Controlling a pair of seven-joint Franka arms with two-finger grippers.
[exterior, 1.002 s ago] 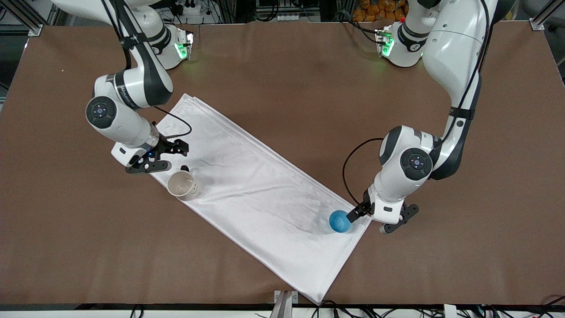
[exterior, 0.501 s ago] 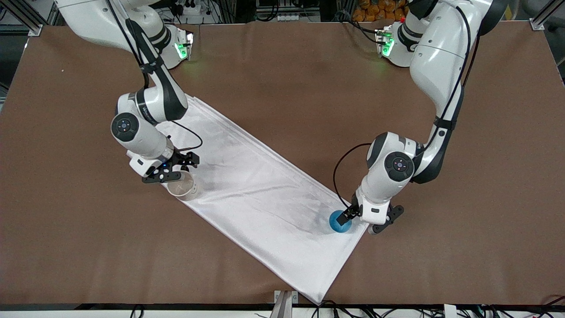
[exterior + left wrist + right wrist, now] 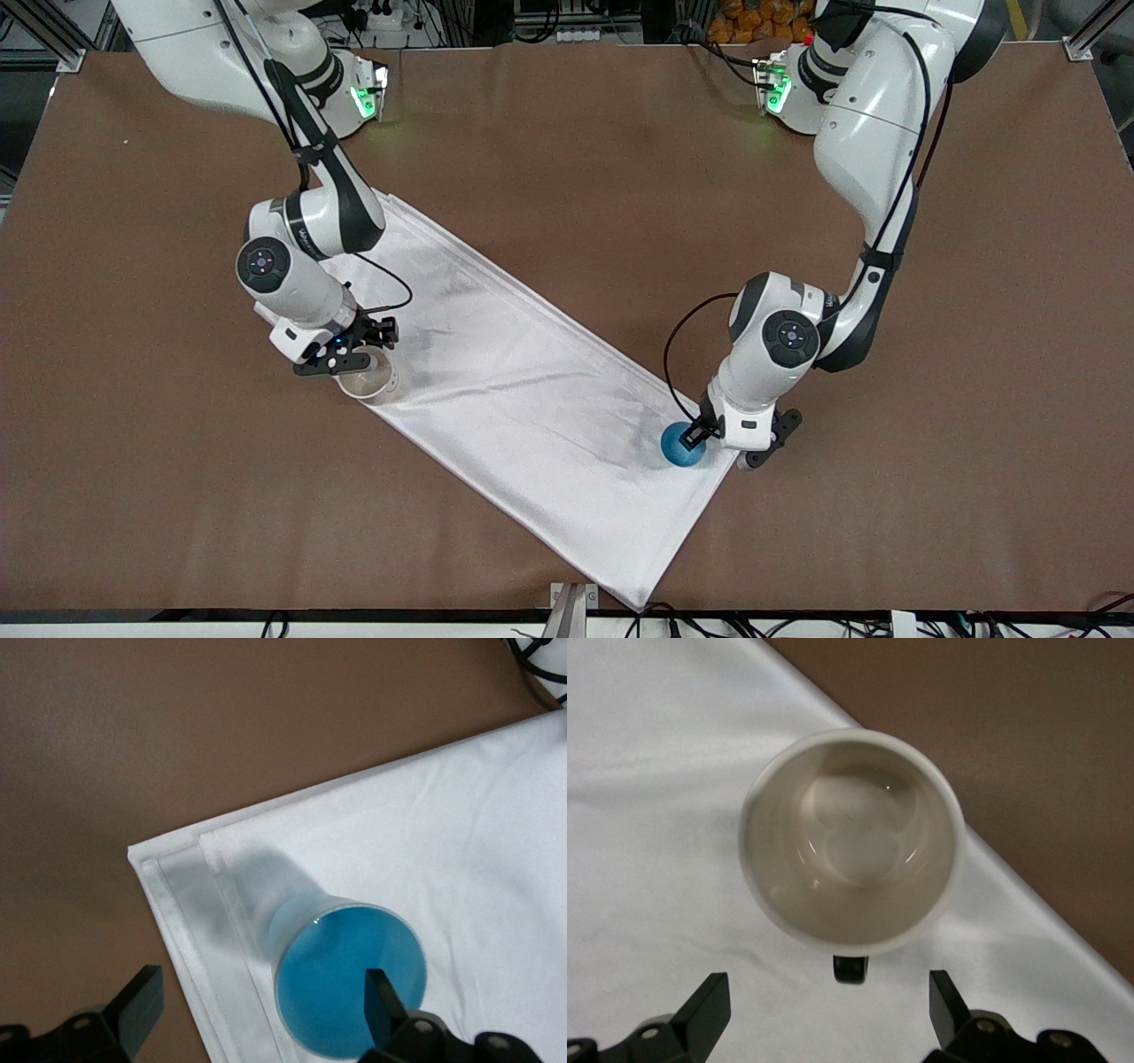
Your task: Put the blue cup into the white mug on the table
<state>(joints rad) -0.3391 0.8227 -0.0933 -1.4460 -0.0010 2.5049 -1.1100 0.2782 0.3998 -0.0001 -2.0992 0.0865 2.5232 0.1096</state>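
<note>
The blue cup [image 3: 677,448] [image 3: 350,988] stands upright on a white cloth near the cloth's corner at the left arm's end. My left gripper [image 3: 699,433] [image 3: 257,1010] is open around the cup's rim, one finger [image 3: 383,997] over the blue inside and the other [image 3: 135,1005] outside over the cloth's edge. The white mug [image 3: 368,382] [image 3: 850,842] stands upright on the cloth at the right arm's end, its beige inside bare. My right gripper [image 3: 368,347] [image 3: 827,1010] is open just above it, and the dark handle [image 3: 850,968] lies between the fingers, touched by neither.
A long folded white cloth [image 3: 532,399] lies diagonally across the brown table [image 3: 567,133], and both cups stand on it. Brown table surface surrounds the cloth on every side. Nothing else lies on the table.
The right gripper has moved from beside the mug to right over its handle side. The left gripper has slid in over the blue cup's rim. Neither cup has moved.
</note>
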